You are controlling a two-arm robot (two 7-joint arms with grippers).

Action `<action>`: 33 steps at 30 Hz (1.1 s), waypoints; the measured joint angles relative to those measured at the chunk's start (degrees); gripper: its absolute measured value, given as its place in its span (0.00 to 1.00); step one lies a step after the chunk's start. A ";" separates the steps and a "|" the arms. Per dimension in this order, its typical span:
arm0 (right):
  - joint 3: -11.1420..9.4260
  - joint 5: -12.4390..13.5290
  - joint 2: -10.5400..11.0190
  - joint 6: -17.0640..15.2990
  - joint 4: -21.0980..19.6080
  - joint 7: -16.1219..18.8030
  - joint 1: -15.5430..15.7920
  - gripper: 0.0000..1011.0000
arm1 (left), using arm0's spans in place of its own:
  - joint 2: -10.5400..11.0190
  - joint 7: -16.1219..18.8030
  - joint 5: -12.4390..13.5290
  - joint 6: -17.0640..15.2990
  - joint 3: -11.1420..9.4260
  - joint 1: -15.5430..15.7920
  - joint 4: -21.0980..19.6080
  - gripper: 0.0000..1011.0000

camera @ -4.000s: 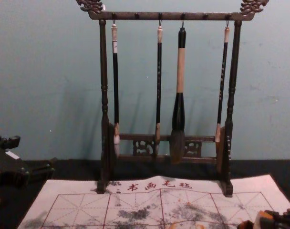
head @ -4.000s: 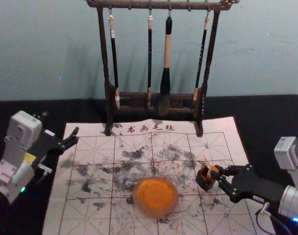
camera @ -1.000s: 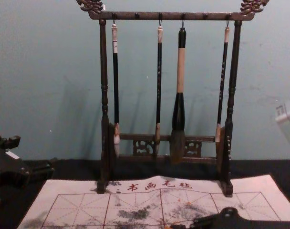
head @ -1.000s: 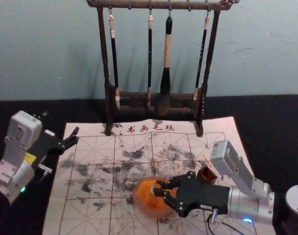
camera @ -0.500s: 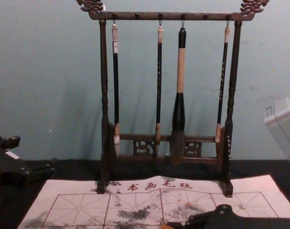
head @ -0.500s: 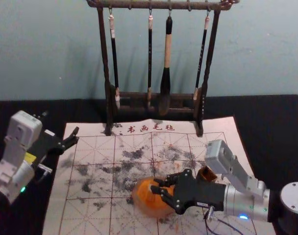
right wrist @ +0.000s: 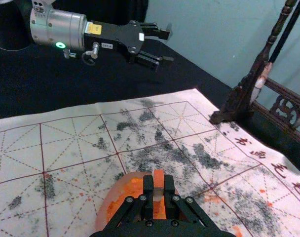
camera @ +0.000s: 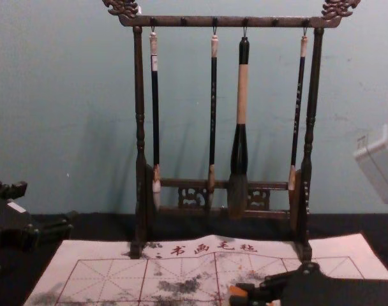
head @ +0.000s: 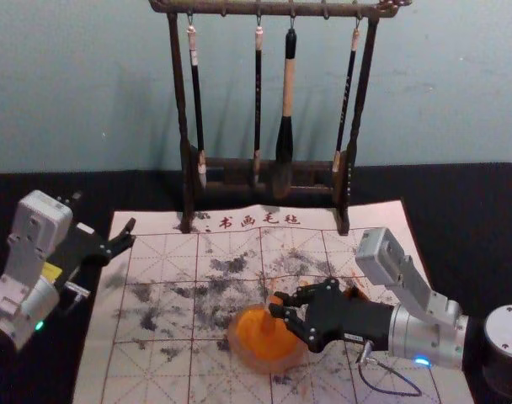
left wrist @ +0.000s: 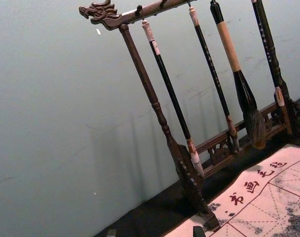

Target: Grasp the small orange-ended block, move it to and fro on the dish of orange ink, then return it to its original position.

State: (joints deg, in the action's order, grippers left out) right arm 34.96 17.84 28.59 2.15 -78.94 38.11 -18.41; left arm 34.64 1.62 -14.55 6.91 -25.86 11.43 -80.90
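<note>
One block (right wrist: 158, 181) is clamped in the right end effector (head: 280, 304) at the dish (head: 264, 366).

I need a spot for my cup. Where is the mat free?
On the mat, left of the ink dish to the mat's edge, and between dish and brush rack. It's crowded at the dish, where the right end effector holds the block, the brown box beside it.

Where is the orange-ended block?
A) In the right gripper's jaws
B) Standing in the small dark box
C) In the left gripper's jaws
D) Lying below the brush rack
A: the right gripper has its jaws closed on the orange-ended block, beside or over the ink dish, while the left gripper stands open off to the left.
</note>
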 joint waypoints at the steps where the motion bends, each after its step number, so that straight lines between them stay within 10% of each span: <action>1: -0.08 0.00 0.06 -0.08 -0.05 -0.02 0.02 0.09 | 0.00 0.00 0.00 0.00 0.00 0.00 0.00 0.99; 33: -0.71 2.43 4.88 -1.32 -6.00 2.65 3.74 0.09 | 0.00 0.00 0.00 0.00 0.00 0.00 0.00 0.99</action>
State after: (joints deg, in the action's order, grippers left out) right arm 34.25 20.28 33.47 0.83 -84.94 40.76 -14.68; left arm 34.64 1.62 -14.55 6.91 -25.86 11.43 -80.90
